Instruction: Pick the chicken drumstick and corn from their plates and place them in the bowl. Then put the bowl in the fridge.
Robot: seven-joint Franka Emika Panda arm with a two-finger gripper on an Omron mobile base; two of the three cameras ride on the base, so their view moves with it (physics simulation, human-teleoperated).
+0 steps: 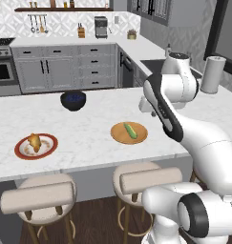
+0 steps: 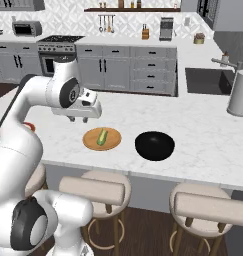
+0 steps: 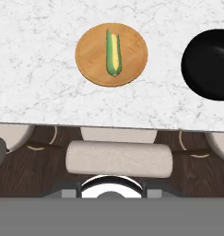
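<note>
The corn (image 3: 113,53) lies on the wooden plate (image 3: 88,60), ahead of and below the claw (image 2: 79,119), which hangs above the worktop (image 1: 89,133) near its front edge; whether the claw is spread cannot be told. In the hand view the cob's long axis runs straight away from the camera. The bowl (image 3: 210,64) sits just beside, with open marble between. The chicken drumstick (image 1: 34,141) waits well apart.

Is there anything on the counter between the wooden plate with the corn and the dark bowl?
No. In the hand view, only bare white marble counter lies between the round tan wooden plate holding the green corn and the glossy dark bowl.
</note>
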